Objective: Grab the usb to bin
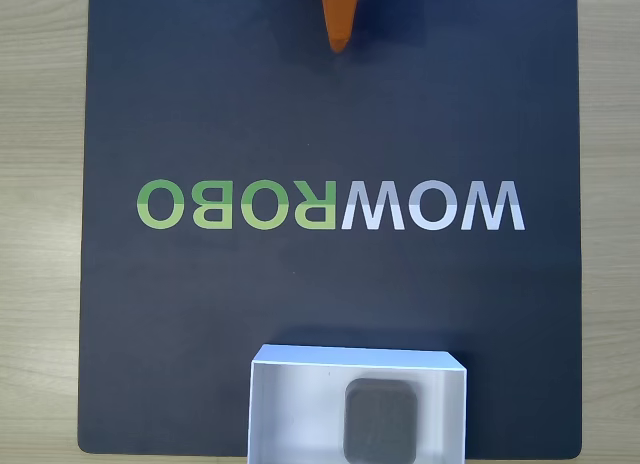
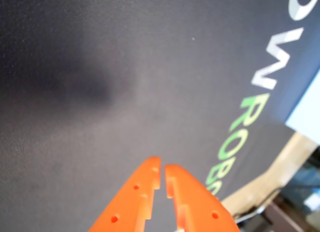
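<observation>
Usb lies inside the bin; pincer empty, jaws nearly together.

Fixed view: grey block flat on the bin floor, right of centre, apart from the walls. Bin sits at the near edge of the dark mat, below the WOWROBO lettering. Orange pincer at the far edge, well apart from the bin. Wrist view: only a thin slit between the tips, above bare mat. Light wood tabletop around the mat.

Even soft daylight, fixed view sharp, wrist view blurred, diffuse shadow on the mat
</observation>
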